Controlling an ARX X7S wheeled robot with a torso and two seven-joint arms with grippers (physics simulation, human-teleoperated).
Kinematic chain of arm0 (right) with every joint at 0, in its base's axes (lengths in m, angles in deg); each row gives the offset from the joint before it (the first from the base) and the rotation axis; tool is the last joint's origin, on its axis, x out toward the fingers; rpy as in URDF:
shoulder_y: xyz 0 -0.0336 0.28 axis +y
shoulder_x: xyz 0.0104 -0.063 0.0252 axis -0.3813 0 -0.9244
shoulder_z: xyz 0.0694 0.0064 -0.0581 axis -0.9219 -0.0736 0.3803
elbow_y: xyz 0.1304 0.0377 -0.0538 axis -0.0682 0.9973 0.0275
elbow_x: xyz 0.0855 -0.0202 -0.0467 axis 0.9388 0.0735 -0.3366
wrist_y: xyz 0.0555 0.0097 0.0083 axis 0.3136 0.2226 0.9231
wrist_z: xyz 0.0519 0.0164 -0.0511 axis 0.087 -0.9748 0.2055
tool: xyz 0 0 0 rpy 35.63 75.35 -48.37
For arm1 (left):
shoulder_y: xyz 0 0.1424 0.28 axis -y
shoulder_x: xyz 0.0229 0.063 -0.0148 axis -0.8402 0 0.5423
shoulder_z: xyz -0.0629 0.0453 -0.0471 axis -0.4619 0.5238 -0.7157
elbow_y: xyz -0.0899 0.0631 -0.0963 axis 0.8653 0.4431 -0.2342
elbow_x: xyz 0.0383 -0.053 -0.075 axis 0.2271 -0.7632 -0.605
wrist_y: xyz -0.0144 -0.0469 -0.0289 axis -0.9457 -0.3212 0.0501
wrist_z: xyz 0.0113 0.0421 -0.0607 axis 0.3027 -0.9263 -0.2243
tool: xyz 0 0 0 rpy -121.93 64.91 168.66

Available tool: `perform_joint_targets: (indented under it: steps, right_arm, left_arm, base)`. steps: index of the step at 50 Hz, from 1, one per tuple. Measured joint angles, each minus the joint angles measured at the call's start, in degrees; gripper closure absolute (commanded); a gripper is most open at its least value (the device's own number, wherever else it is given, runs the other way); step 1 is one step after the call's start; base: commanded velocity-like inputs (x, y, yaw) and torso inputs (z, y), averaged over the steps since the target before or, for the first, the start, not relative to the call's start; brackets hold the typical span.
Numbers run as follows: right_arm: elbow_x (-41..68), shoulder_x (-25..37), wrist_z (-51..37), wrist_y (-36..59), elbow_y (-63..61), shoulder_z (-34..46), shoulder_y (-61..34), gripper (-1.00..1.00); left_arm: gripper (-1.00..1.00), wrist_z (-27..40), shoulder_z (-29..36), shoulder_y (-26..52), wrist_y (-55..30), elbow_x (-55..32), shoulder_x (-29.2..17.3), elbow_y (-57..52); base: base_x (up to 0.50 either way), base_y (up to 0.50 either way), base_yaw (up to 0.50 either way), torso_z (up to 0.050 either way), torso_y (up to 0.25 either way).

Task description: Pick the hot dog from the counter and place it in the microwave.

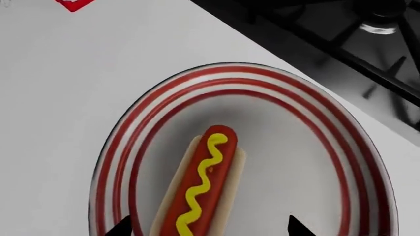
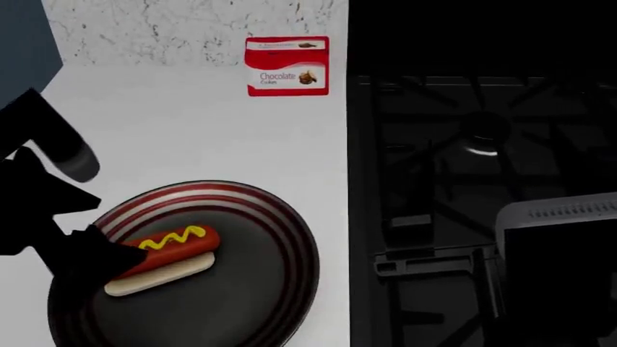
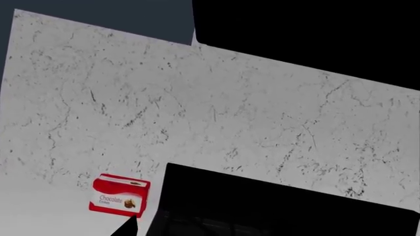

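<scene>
The hot dog [image 1: 200,191], a red sausage in a pale bun with a mustard zigzag, lies on a red-ringed plate [image 1: 315,162] on the white counter [image 1: 78,88]. In the head view the hot dog [image 2: 166,253] and plate [image 2: 260,282] sit at the lower left. My left gripper [image 1: 210,230] is open, low over the plate, with its black fingertips [image 1: 121,228] on either side of the hot dog's near end, not touching it. My right gripper [image 3: 210,231] shows one fingertip [image 3: 125,227] set wide; it holds nothing. The microwave is out of view.
A red-and-white chocolate box [image 2: 287,66] stands at the back of the counter against the veined wall [image 2: 193,29]. The black stovetop [image 2: 472,181] borders the counter on the right. My right arm [image 2: 559,246] hangs over the stovetop's front right.
</scene>
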Motion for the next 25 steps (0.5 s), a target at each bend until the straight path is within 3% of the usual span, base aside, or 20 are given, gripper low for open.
perform_joint_targets:
  steps: [25]
  right_arm:
    - [0.22,0.44,-0.63,0.10,-0.14,-0.06,0.40,-1.00]
  left_arm:
    - [-1.00,-3.87,5.31,-1.44,5.86,5.22,1.89,4.99]
  base:
    - [0.00,0.00,0.00,0.000,0.000]
